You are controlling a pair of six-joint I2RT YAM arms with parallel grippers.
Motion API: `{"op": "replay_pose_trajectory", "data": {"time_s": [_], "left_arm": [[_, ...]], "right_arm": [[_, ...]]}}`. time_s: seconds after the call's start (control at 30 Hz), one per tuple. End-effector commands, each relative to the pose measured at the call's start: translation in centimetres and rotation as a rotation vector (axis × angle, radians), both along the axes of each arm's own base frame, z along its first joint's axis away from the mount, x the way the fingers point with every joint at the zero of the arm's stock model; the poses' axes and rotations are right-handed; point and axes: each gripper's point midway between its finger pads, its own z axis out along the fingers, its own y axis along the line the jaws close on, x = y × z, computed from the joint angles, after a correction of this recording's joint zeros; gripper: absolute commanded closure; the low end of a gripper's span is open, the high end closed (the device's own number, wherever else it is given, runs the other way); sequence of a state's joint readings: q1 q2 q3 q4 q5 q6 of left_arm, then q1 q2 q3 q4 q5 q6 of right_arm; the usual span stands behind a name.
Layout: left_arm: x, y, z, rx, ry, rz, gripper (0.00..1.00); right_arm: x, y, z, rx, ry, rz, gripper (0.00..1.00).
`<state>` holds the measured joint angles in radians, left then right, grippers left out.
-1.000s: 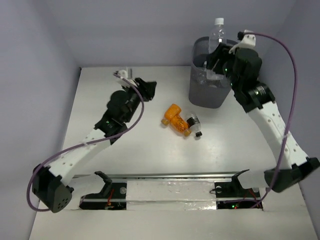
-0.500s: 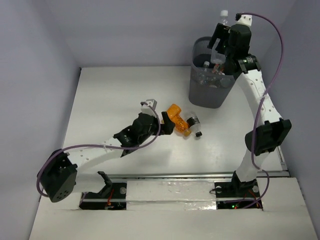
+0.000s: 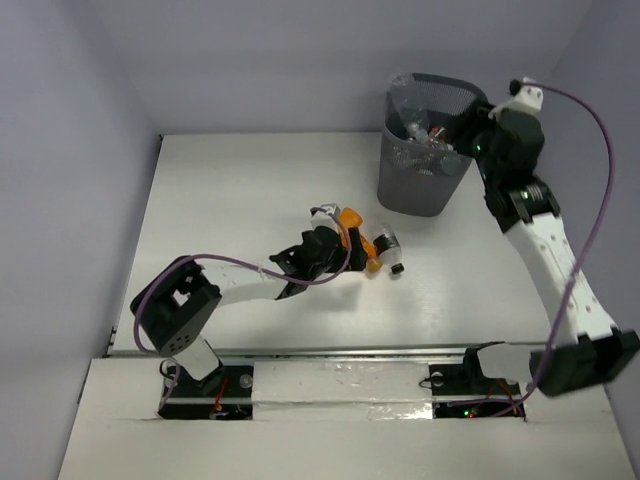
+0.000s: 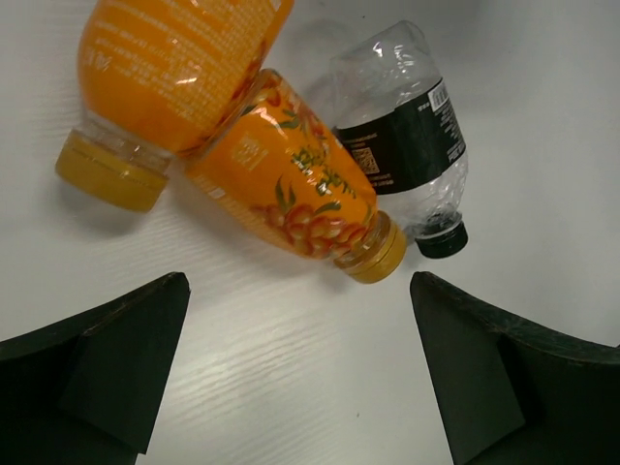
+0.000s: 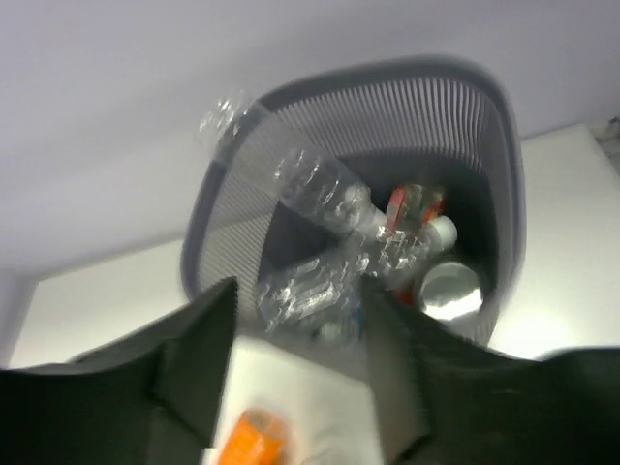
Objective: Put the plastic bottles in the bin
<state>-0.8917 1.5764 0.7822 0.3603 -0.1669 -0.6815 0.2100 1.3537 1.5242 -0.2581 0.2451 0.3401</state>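
Two orange bottles [image 4: 291, 184] touch at upper left, so the left pincer [image 4: 297, 320], spread wide and empty, should straddle just one.

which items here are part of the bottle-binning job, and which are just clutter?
Job:
- orange bottle, second orange bottle and black-labelled clear bottle, all lying on the table
- bin
- clear bottles already inside it

Not the job:
- purple cable
- metal rail at the table's near edge
Both are rig fittings, not loose clutter.
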Motion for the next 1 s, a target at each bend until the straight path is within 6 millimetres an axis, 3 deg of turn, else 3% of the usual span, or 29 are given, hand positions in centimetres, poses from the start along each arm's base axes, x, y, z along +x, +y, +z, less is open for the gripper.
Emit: {"op": "replay_pose_trajectory", "data": {"time_s": [0.0,0.03,0.1,0.13,0.23,0.27,0.37,0.6,0.87,0.97], "left_arm": [[2.0,-2.2,2.7,-0.073,-0.068,0.028,0.01],[2.4,-2.5,2.9,-0.068,-0.069,0.036,0.01],[2.4,-3.0,1.5,-0.04,-0.051,0.034,0.01],[2.6,-3.0,1.2,-0.029,-0.046,0.042,0.01],[3.1,-3.2,0.2,0.013,-0.044,0.064,0.01],[3.7,-3.0,-0.1,0.045,-0.06,0.084,0.01],[4.5,-2.7,-0.4,0.1,-0.071,0.109,0.01],[5.2,-2.1,-2.5,0.185,-0.061,0.132,0.06],[5.5,-2.1,-4.5,0.255,-0.036,0.13,0.14],[5.3,-1.6,-5.0,0.276,-0.031,0.132,0.24]], "right_arm": [[-4.4,0.6,1.5,0.135,-0.156,0.066,0.53],[-4.7,0.9,-2.8,0.138,-0.082,0.077,0.57],[-5.9,1.3,-5.8,0.15,-0.03,0.103,0.57],[-7.0,1.3,-8.5,0.147,0.018,0.115,0.54],[-8.4,2.0,-12.1,0.157,0.105,0.157,0.17],[-9.1,2.7,-14.6,0.161,0.169,0.196,0.06],[-10.4,4.3,-18.3,0.184,0.257,0.286,0.05],[-12.0,4.8,-23.4,0.17,0.382,0.331,0.07],[-12.7,5.9,-26.5,0.162,0.458,0.363,0.08],[-12.6,7.0,-27.0,0.143,0.485,0.391,0.07]]}}
